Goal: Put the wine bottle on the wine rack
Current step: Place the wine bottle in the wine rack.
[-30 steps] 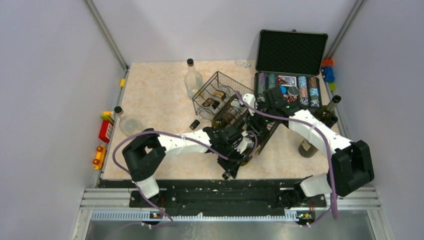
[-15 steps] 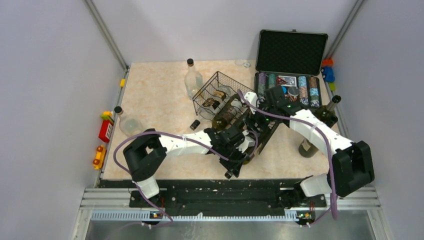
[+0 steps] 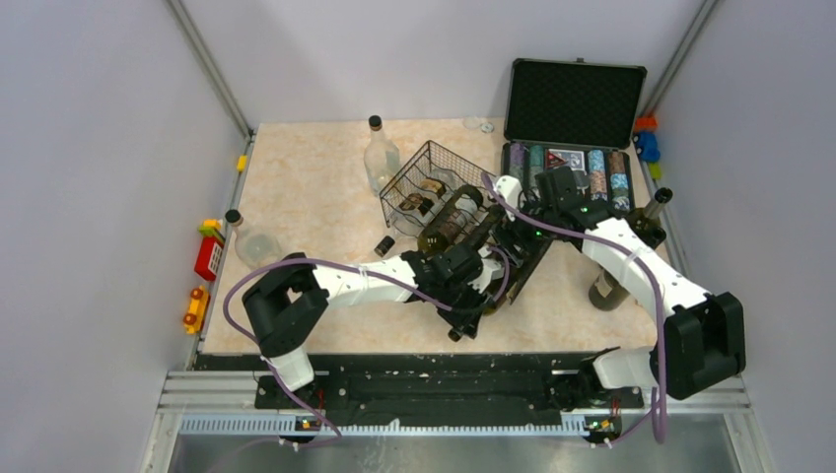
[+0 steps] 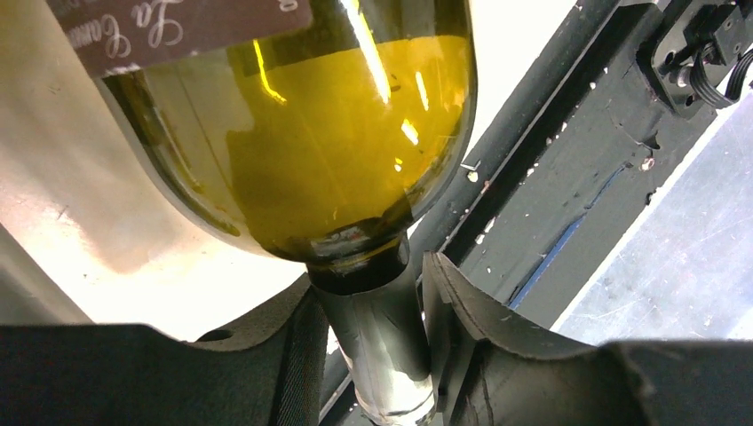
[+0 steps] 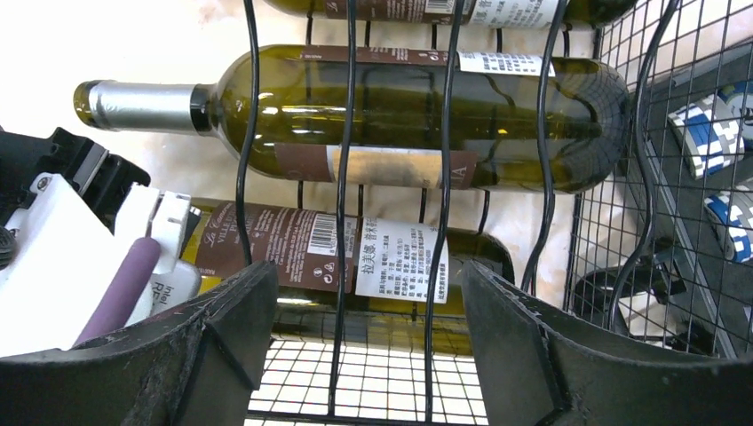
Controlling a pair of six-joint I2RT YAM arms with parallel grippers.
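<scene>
The wine rack (image 3: 426, 169) sits near the middle of the table (image 3: 306, 187), its raised grid end pointing toward 11 o'clock and its wavy rows running down toward 5 o'clock. At the rack's 6 o'clock end the left gripper (image 4: 373, 302) is pinched on the neck of the wine bottle (image 4: 337, 160). In the left wrist view both dark fingers (image 4: 457, 319) press the dark capsule just below the shoulder, and the green glass with its yellow-tinted contents and brown label fills the frame above them. In the right wrist view the same brown-labelled bottle lies on its side behind the rack's wavy wires, its base toward 3 o'clock and its neck toward 9 o'clock, where the white body of the left arm (image 5: 62, 266) meets it. A second bottle (image 5: 400, 106) with a silver foil capsule lies parallel just beyond it at 12 o'clock, and the edge of a third shows above that. The right gripper (image 5: 368, 284) hangs over the rack's 3 o'clock side with its fingers spread wide. Several wires run between them, and the fingers hold nothing. From the rack, an open black case (image 3: 575, 99) holding chips lies at 1 o'clock, a clear glass bottle (image 3: 380, 158) stands at 10 o'clock, and a dark bottle (image 3: 646, 222) stands at 3 o'clock by the table's right edge.
</scene>
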